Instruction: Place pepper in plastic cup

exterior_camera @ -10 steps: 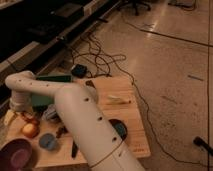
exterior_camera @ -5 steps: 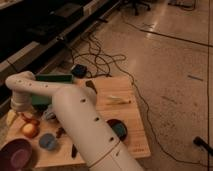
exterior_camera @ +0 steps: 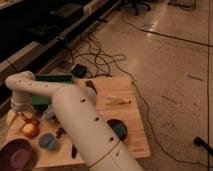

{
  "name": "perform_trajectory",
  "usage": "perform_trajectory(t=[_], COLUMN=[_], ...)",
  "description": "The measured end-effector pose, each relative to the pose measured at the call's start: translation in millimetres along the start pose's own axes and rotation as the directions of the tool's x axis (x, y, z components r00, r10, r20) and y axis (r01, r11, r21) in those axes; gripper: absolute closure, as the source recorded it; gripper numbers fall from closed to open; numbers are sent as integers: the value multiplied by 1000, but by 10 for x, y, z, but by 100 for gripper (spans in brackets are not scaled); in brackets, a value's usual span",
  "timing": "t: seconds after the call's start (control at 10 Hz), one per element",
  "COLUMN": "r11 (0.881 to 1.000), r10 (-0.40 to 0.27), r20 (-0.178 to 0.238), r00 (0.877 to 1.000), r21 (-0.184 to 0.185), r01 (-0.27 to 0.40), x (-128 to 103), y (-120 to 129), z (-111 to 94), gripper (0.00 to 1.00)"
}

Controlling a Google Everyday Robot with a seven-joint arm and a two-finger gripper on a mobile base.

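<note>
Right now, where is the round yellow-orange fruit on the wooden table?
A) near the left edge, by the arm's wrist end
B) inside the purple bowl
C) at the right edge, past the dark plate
A: the fruit lies on the table just below where the arm bends down toward its gripper, outside the purple bowl.

No writing, label or number can be read on the counter [exterior_camera: 131, 134]. The hand [exterior_camera: 25, 116] hangs low at its left end.
</note>
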Motion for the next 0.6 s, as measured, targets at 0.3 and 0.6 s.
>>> perform_trajectory(t=[0.3, 0.6], r11=[1000, 1000], r10=[1, 14], r20=[1, 6], r00=[1000, 1000], r21=[1, -12], r01=[-1, -14], x=[-4, -44], y=[3, -3], z=[7, 230], gripper=[20, 20])
